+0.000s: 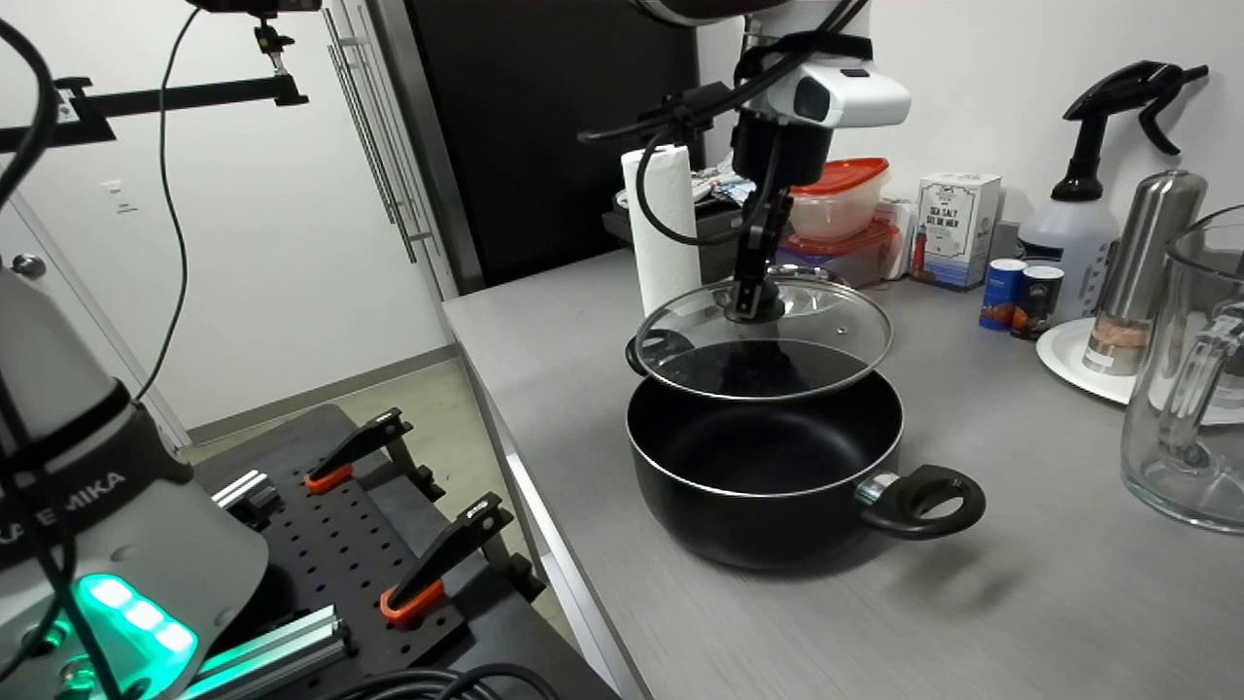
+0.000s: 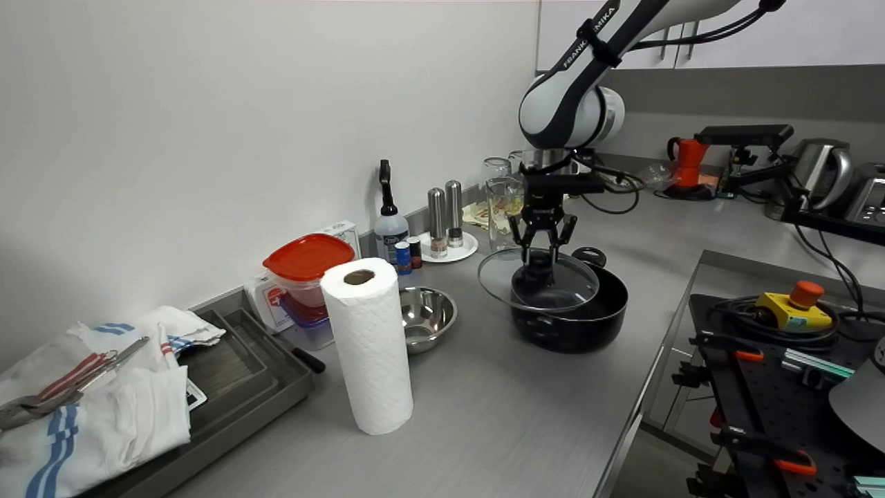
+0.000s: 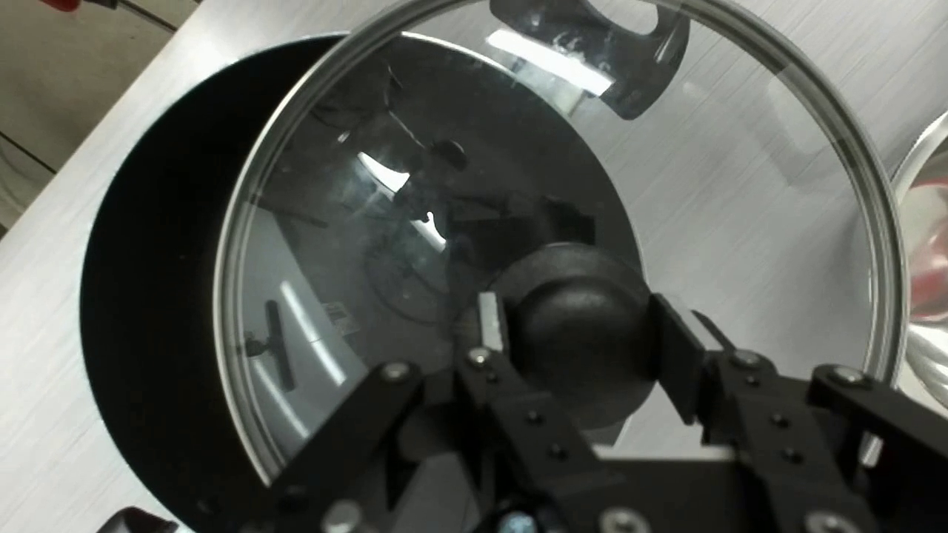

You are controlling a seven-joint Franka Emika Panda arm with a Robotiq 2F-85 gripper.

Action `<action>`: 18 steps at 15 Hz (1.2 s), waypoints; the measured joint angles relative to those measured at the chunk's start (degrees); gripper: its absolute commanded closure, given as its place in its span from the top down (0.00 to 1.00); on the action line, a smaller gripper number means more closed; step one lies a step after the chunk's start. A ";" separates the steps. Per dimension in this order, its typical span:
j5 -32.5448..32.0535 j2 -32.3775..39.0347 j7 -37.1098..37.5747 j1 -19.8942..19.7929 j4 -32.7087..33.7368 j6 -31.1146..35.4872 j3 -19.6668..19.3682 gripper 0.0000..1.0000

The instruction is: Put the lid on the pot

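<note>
Round metal-rimmed clear-glass lid (image 1: 777,352) hangs off-centre above the wide black pot (image 1: 758,530), black two-finger gripper (image 2: 539,255) part-closed and pinching the lid's dark knob (image 3: 583,348): I'd shift it away from the shiny steel bowl (image 2: 432,324) until concentric, hold level, then lower gently.

I see passage over the grey counter (image 2: 484,408) between the white paper-towel roll (image 2: 370,353) and wide black pot (image 2: 588,335); nearer the wall (image 2: 207,124), the round steel bowl (image 2: 429,316) narrows it. The round clear-glass lid (image 3: 518,200) bars part of the pot's mouth.
</note>
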 measured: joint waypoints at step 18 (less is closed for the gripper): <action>4.32 -2.30 -0.59 -1.39 -7.02 8.02 -2.57 0.25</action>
